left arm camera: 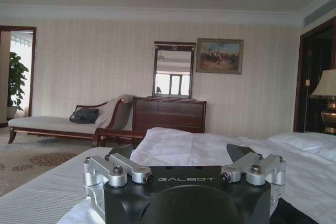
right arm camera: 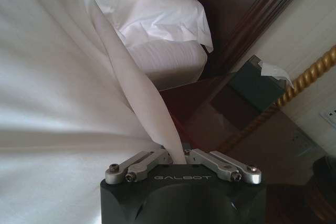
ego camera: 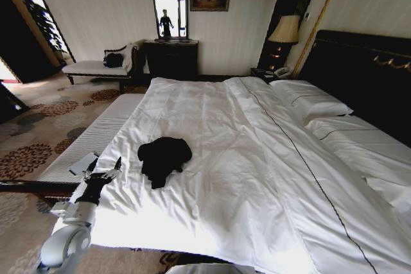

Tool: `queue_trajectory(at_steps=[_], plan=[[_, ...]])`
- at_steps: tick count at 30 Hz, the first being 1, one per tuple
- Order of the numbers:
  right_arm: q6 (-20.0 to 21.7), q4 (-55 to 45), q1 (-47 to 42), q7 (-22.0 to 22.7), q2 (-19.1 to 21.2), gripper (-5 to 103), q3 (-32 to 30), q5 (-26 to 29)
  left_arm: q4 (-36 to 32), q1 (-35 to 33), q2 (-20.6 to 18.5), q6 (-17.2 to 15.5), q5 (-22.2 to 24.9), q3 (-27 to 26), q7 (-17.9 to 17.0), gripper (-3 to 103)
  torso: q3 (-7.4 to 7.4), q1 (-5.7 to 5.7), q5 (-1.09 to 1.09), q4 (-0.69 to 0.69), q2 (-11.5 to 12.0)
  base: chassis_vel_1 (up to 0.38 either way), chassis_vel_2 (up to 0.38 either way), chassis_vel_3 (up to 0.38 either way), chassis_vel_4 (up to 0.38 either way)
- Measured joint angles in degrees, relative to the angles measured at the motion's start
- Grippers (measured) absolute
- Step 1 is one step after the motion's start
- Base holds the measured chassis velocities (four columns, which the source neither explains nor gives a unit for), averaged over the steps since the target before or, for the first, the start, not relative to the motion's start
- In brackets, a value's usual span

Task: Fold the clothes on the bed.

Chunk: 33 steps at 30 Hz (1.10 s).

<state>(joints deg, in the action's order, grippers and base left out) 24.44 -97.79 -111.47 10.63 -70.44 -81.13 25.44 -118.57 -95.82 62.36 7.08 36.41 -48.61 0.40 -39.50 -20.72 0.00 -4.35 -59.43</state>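
The clothes, a black T-shirt, lie crumpled in a heap on the white duvet of the bed, toward its near left part. My left gripper hovers over the duvet's left edge, a short way left of the T-shirt and apart from it. In the left wrist view the left gripper is open with nothing between its fingers. My right gripper is shut on a raised ridge of white duvet fabric, close to a pillow and the dark wooden frame.
A pale cushioned bench runs along the bed's left side with a small flat item on it. Farther off are a chaise with a dark bag, a dark dresser and a lamp. A tissue box sits on the nightstand.
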Motion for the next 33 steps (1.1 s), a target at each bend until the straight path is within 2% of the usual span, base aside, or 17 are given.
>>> queue_trajectory(at_steps=[4,9,14,17,20,21,25,26,29,33], plan=[[-1.15,2.21,1.30,0.31,0.53,1,1.40,-0.72,-0.21,-0.24,-0.18,-0.06,-0.19,-0.14,0.00,100,0.00,0.00,-0.02,-0.01,0.00,0.000,0.000,0.000,0.000],[-1.69,4.04,3.76,0.97,-1.41,1,5.16,-3.03,-0.69,-0.49,-0.07,-0.33,-0.67,-0.23,0.00,100,0.00,0.00,-0.02,-0.03,0.00,0.000,0.000,0.000,0.000],[-4.62,9.86,7.94,2.18,-1.79,1,9.09,-4.25,-1.32,-0.90,0.14,-0.60,-1.33,-0.23,0.00,100,0.00,0.00,-0.02,0.00,0.00,0.000,0.000,0.000,0.000],[-9.95,16.64,11.71,2.43,-0.22,1,11.55,-4.96,-1.89,-1.48,0.19,-0.77,-1.78,-0.33,0.00,100,0.00,0.00,0.00,-0.01,0.00,0.000,0.000,0.000,0.000],[-12.07,19.54,13.37,2.56,0.78,1,12.43,-5.40,-2.28,-1.72,0.18,-0.89,-1.96,-0.42,0.00,100,0.00,0.00,0.00,0.00,0.00,0.000,0.000,0.000,0.000],[-14.14,22.30,14.91,2.57,1.89,1,13.13,-5.76,-2.62,-1.82,0.14,-1.09,-2.02,-0.51,0.00,100,0.00,0.00,0.01,0.01,0.00,0.000,0.000,0.000,0.000],[-17.32,25.66,16.82,2.37,3.64,1,14.12,-5.27,-3.23,-1.82,0.00,-1.49,-2.08,-0.58,0.00,100,0.00,0.00,0.02,-0.01,0.00,0.000,0.000,0.000,0.000],[-19.30,27.64,18.20,2.19,4.91,1,14.55,-5.07,-3.58,-1.73,-0.01,-1.76,-2.23,-0.58,0.00,100,0.00,0.00,0.02,-0.01,0.00,0.000,0.000,0.000,0.000],[-20.88,29.95,19.67,2.25,6.69,1,14.98,-6.02,-4.03,-1.66,0.11,-2.06,-2.57,-0.55,0.01,100,-0.01,0.00,0.01,0.05,0.00,0.000,0.000,0.000,0.000],[-20.79,32.14,20.06,2.45,7.34,1,15.29,-8.49,-4.23,-2.09,0.42,-2.11,-2.88,-0.51,0.01,100,0.00,0.00,0.00,0.03,0.00,0.000,0.000,0.000,0.000]])
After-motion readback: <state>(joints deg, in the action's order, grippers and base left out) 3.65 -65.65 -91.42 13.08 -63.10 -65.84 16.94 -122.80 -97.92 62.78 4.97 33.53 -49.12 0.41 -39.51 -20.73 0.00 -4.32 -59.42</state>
